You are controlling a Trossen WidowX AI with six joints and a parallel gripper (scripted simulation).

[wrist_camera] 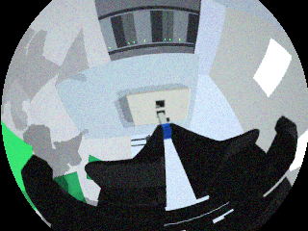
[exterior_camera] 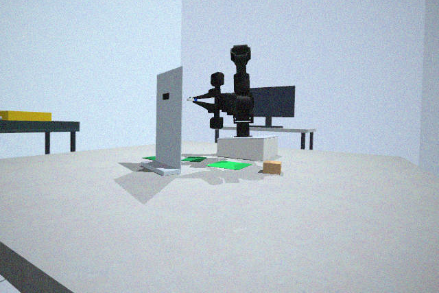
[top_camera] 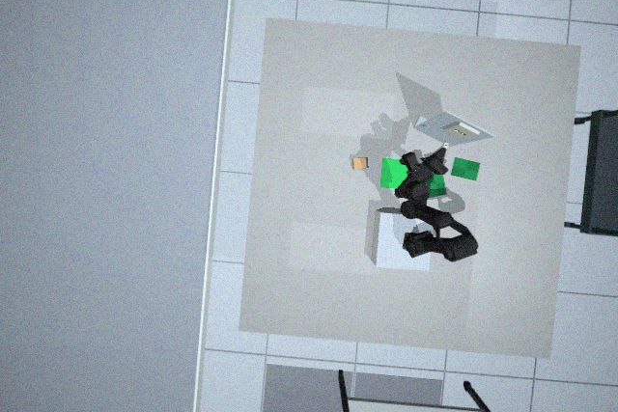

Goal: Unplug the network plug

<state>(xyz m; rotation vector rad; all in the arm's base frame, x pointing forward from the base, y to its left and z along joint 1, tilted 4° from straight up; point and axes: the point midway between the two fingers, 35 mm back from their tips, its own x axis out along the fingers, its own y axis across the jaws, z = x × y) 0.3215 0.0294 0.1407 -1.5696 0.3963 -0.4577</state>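
A grey upright panel (top_camera: 438, 123) (exterior_camera: 169, 123) (wrist_camera: 96, 96) stands on the table, and its socket (top_camera: 460, 131) (wrist_camera: 160, 103) faces my arm. My gripper (top_camera: 443, 151) (exterior_camera: 193, 99) (wrist_camera: 165, 127) is shut on the small plug (exterior_camera: 191, 99) (wrist_camera: 166, 130), which has a blue body and a pale tip. It holds the plug level at socket height, a short gap away from the panel's face. The plug's tab is too small to make out. Flat green squares (top_camera: 392, 172) (top_camera: 464, 168) (exterior_camera: 228, 165) (exterior_camera: 193, 158) lie on the table below the arm and beside the panel's foot.
The arm stands on a white block (top_camera: 399, 250) (exterior_camera: 247, 147). A small orange-brown box (top_camera: 359, 163) (exterior_camera: 271, 167) lies left of the green squares. Side tables, one with a dark monitor (exterior_camera: 274, 101) and one with a yellow box (exterior_camera: 25, 115), stand beyond the table.
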